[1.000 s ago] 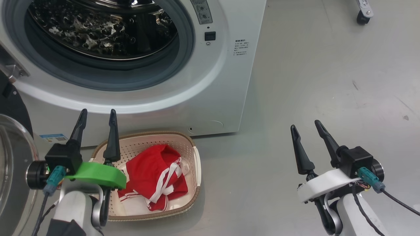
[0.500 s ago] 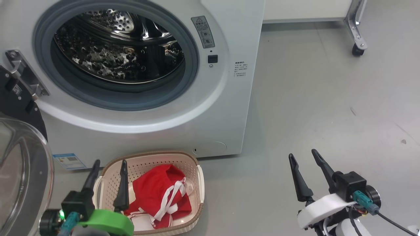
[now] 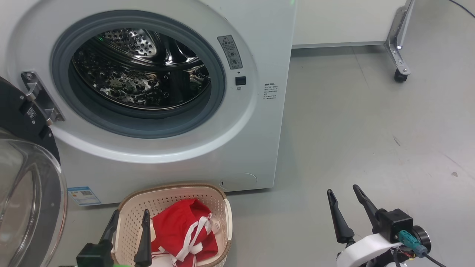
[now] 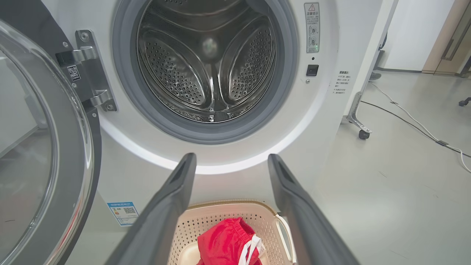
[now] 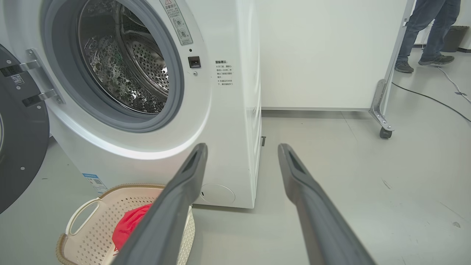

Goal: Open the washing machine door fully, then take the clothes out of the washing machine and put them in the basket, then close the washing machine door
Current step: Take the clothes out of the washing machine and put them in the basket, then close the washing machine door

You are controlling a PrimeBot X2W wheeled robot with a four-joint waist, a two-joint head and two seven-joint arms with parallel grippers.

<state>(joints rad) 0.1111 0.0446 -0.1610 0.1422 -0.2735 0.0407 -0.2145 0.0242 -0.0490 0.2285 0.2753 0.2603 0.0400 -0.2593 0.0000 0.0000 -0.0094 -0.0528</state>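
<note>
The washing machine (image 3: 252, 148) stands on the grey floor (image 3: 363, 141) with its round opening uncovered, the steel drum (image 3: 141, 81) gleaming inside the grey rubber ring. The washing machine door (image 3: 22, 193) is swung out on its hinge at the machine's left side, its glass bowl bulging toward the camera in the head view. A white wheeled partition (image 5: 323, 55) stands behind the machine, and a person's legs (image 5: 427, 33) show past it in the right wrist view. The basket (image 3: 170, 186) sits on the floor just in front of the machine's base. The clothes (image 3: 174, 226) lie inside it, a red bundle with white striped trim. The left claw (image 3: 131, 212) hovers over the basket's left edge, fingers spread wide and holding nothing. The right claw (image 3: 342, 189) hangs over bare floor, well apart from the basket, also spread and empty. A small blue sticker (image 3: 83, 195) marks the machine's lower left corner.
</note>
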